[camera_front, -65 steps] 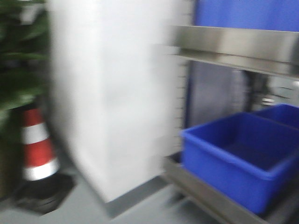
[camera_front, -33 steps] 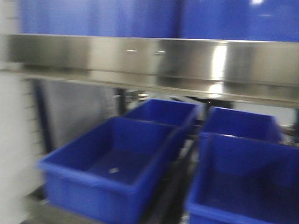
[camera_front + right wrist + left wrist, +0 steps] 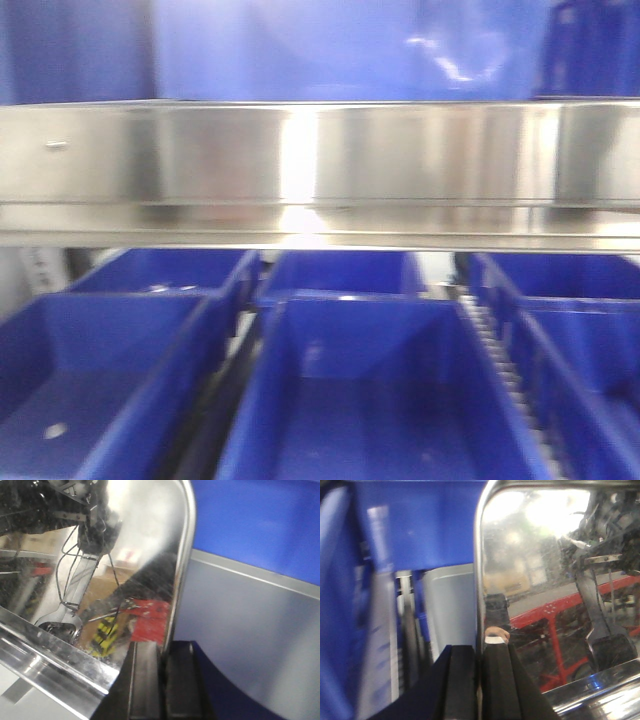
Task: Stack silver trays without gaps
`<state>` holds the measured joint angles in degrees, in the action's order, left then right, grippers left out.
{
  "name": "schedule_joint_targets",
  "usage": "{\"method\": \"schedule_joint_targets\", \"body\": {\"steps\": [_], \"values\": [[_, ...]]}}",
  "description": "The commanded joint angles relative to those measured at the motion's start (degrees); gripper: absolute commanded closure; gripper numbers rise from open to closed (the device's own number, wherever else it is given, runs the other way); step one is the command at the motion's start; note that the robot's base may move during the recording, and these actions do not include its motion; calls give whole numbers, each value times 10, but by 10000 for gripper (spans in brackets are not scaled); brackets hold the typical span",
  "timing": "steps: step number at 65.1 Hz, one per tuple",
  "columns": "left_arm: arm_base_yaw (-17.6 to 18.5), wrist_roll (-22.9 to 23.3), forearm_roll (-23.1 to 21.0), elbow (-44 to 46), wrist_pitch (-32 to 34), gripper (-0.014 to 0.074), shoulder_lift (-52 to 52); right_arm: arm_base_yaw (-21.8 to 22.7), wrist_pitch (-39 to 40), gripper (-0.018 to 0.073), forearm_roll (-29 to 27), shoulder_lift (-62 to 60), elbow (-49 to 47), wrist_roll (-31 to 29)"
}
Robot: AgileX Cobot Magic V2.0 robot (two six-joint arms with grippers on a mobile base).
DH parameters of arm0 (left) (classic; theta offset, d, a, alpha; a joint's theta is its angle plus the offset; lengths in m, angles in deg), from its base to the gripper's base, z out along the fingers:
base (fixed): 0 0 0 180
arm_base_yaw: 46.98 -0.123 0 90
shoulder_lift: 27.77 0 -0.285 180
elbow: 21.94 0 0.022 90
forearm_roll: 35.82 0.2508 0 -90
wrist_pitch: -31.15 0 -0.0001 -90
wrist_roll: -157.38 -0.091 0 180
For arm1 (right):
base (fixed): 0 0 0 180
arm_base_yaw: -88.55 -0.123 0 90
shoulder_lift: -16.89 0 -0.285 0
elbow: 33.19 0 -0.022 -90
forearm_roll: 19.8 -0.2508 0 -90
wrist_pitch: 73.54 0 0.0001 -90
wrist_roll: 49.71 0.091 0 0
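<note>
- Holding a tray by its rim, I had left gripper and right gripper clamped on it.
- No stack showed; stacking seemed not yet done.

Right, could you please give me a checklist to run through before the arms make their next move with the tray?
1. Left pincer shut on the silver tray: ok, the rim sits between its fingers.
2. Right pincer shut on a shiny tray rim: ok.
3. Both pincers on the same tray: cannot tell, no view shows both.
4. Second tray to stack onto in sight: not ok, the front view shows only blue bins under a steel rail.
5. Front view sharp enough to aim by: not ok, it is blurred.
</note>
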<state>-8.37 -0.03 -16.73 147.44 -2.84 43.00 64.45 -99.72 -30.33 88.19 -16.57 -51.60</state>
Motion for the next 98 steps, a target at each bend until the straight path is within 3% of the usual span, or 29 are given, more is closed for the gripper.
{"method": "schedule_joint_targets", "body": {"steps": [1, 81, 98], "values": [[-11, 3, 47, 3, -9, 610, -11, 11, -3, 638, 42, -8, 2, -7], [-11, 3, 56, 3, 9, 610, -11, 11, 23, 638, 38, -8, 2, -7], [-11, 3, 65, 3, -4, 610, -11, 11, -25, 638, 37, -8, 1, -7]]}}
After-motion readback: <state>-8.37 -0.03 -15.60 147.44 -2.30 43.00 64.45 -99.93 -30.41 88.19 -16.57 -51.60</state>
